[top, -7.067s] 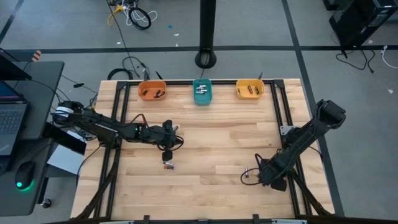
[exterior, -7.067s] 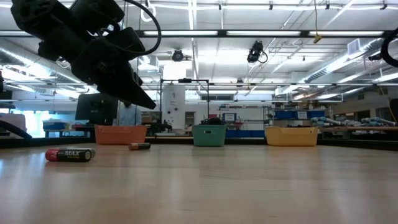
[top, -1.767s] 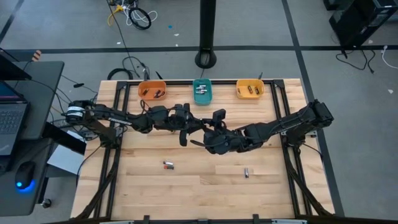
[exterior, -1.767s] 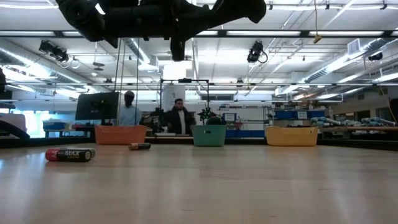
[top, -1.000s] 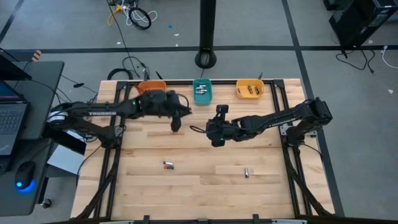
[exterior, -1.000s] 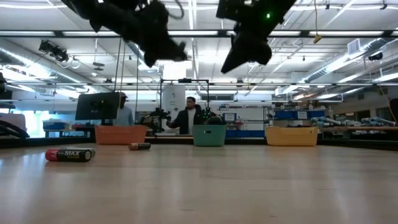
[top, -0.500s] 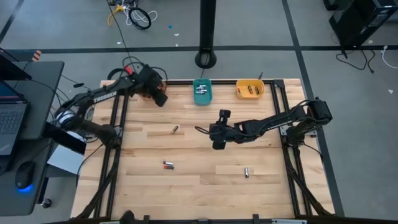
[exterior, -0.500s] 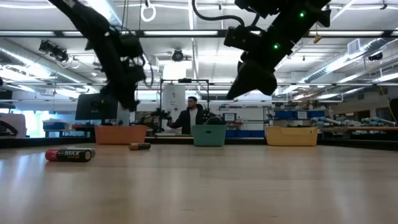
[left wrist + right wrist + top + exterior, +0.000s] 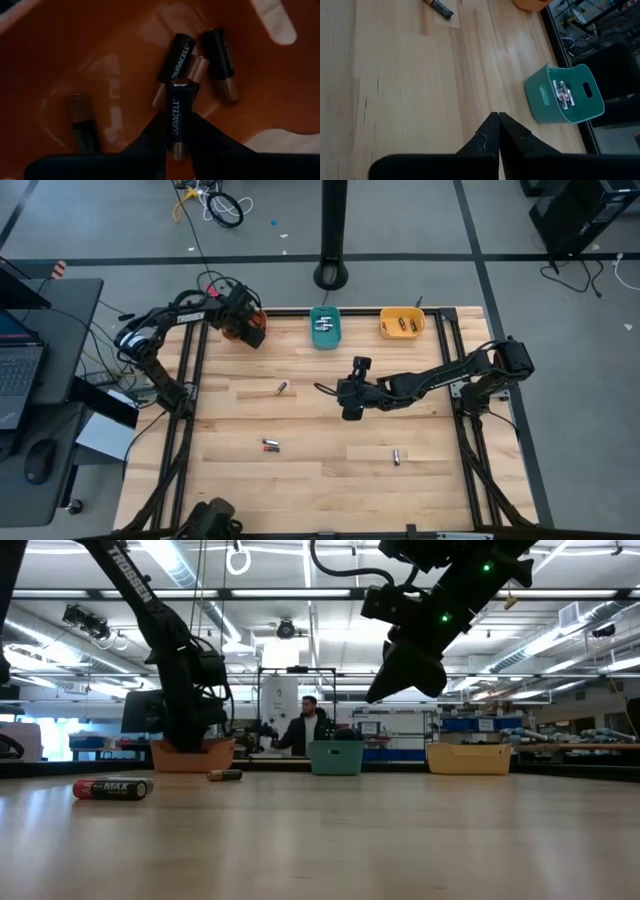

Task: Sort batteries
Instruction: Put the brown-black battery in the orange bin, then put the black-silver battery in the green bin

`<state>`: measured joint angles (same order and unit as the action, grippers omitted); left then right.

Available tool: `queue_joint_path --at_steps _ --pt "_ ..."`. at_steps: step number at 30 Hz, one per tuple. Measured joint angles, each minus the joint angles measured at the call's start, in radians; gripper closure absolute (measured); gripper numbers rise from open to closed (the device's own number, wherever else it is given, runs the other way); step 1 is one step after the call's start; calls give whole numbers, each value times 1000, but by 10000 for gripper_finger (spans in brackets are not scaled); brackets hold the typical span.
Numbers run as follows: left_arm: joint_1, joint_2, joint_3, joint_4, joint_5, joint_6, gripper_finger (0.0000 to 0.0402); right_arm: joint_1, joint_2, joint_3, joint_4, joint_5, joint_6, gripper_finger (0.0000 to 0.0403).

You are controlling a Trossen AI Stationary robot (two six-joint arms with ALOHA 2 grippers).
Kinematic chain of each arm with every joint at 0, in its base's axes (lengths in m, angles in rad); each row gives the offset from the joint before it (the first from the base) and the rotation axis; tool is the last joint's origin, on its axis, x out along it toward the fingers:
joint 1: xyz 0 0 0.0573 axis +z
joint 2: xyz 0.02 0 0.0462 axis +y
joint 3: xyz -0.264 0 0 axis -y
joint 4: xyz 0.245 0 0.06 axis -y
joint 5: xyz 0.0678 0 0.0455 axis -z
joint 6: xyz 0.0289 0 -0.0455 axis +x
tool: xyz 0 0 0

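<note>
My left gripper hangs over the orange bin at the table's far left, shut on a black and copper battery. Several more batteries lie on that bin's floor. My right gripper is shut on nothing, in the air over the middle of the table; the low view shows it well above the wood. Four loose batteries lie flat on the table: a small one, a black and red one, another beside it and a silver one. My left gripper pinches the battery between its two fingers at the copper end. The fingers point down into the bin and lie along the battery. Its black end sticks out past the fingertips, over the batteries in the bin.
A teal bin with silver batteries and a yellow bin with batteries stand along the far edge, right of the orange bin. A black frame rail runs along the table's left side. A person stands in the room beyond.
My left gripper has gone from the table's middle left to the far left, over the orange bin, and down toward it, now shut on a battery. A small battery now shows on the wood where it stood. My right gripper has risen a little and closed.
</note>
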<state>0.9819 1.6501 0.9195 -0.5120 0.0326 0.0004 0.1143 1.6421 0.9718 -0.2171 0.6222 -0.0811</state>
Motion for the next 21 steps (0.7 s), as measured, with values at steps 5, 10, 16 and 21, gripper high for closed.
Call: queue_joint_path --at_steps 5,10,16,21 --pt "0 0 6 2 -6 0 345 0 0 0 0 0 -4 393" --pt "-1 -2 35 -3 -7 21 300 0 0 0 0 0 -8 393" --pt "-15 -37 87 -3 -35 57 252 0 0 0 0 1 -25 391" --pt "-61 -129 87 28 -124 125 264 0 -17 3 -1 2 -26 391"
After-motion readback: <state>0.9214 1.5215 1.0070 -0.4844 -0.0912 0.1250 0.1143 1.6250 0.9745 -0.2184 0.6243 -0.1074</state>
